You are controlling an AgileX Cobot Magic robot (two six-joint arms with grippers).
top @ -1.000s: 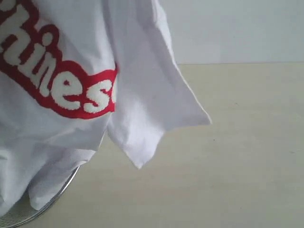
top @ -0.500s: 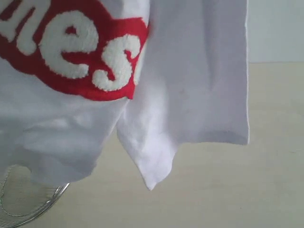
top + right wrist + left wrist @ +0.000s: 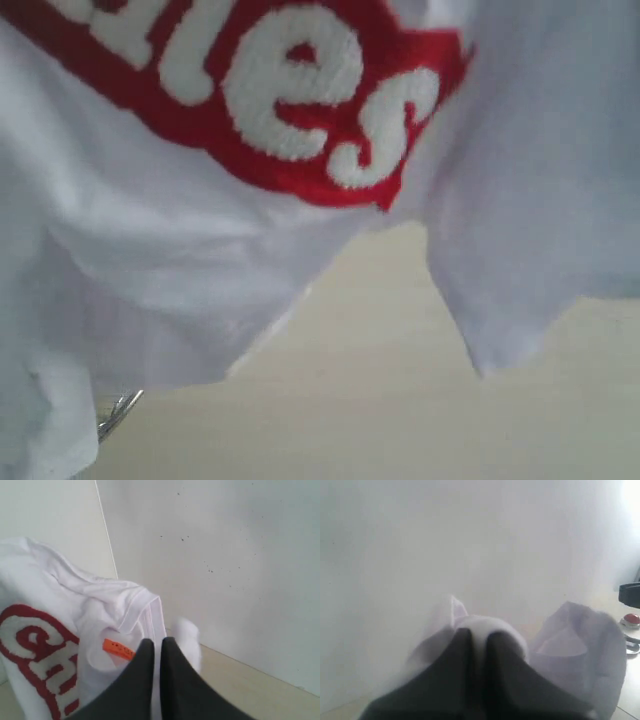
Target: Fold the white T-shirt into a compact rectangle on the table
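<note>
The exterior view shows the white T-shirt [image 3: 200,260] hanging close to the lens above the beige table [image 3: 380,400], its fuzzy white-on-red lettering ending in "es", with a sliver of wire basket rim [image 3: 120,408] below. Only the wrist views show the grips. The left gripper [image 3: 479,636] is clamped on plain white cloth, and the right gripper [image 3: 158,644] is pinched on the collar edge beside an unreadable orange neck tag [image 3: 119,650] and the letters "Ch".

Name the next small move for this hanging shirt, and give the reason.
Probably move the left end effector and right end effector apart, lowering the white T-shirt toward the table. Both pinch bunched fabric, and the shirt hangs crumpled in the air, so spreading should come before folding.
</note>
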